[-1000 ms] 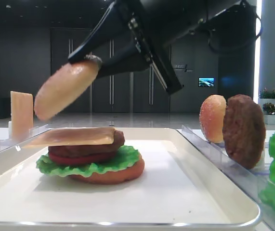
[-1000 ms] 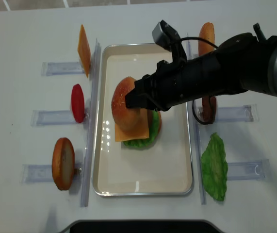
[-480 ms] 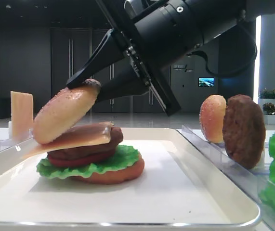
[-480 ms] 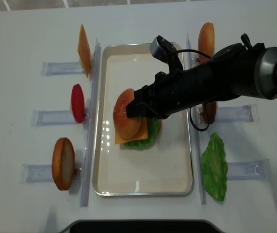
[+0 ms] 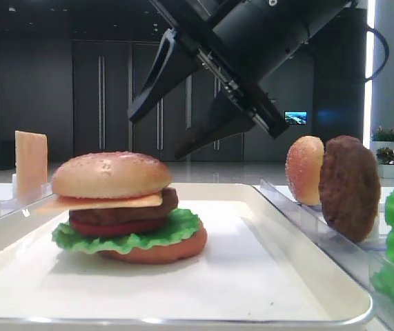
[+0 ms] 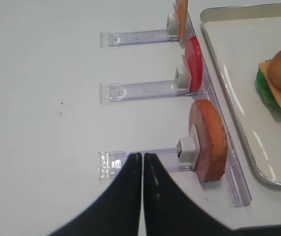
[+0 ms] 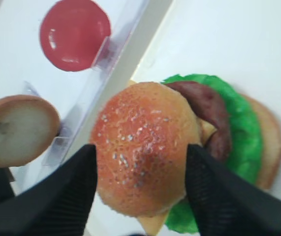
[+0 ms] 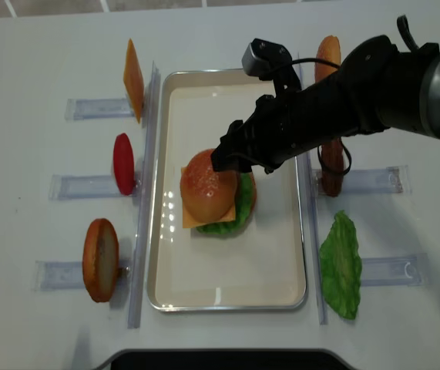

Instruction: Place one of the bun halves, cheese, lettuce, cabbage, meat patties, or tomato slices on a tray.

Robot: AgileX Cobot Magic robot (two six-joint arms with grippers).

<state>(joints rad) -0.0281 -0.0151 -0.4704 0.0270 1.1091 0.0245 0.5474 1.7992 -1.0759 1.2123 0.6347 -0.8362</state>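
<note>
No brand, label or legible writing is visible on any item; a small lit screen in the far background is too small to read.

Right pincer (image 5: 156, 131): fingers spread wide apart, holding nothing. In the side view both black fingers hang clear above the sesame bun top (image 5: 111, 175), with open air between tips and bun. In the right wrist view the two fingers (image 7: 66, 196) flank the bun top, one on each side.

Left pincer (image 6: 142, 156): fingers pressed together, empty, over bare table beside a clear rack (image 6: 140, 160).

Directly below the right pincer, the bun top lies flat as the uppermost layer of a stack: cheese slice (image 5: 110, 201), meat patty (image 5: 131, 212), tomato slice (image 5: 107, 227), lettuce leaf (image 5: 138, 238), flat bottom bun (image 5: 159, 252). The stack rests on the cream tray (image 8: 227, 289), in its middle part.

Beyond the tray rim on the right arm's side, standing in racks: a second sesame bun top (image 5: 304, 169) and a second patty (image 5: 350, 187), close together; whether they touch cannot be told. A loose lettuce leaf (image 8: 340, 266) lies nearer the camera.

On the left pincer's side, upright in racks: spare cheese slice (image 8: 133, 80), red tomato slice (image 8: 123, 163), smooth bun half (image 8: 100, 260), the last just beside the left pincer.
</note>
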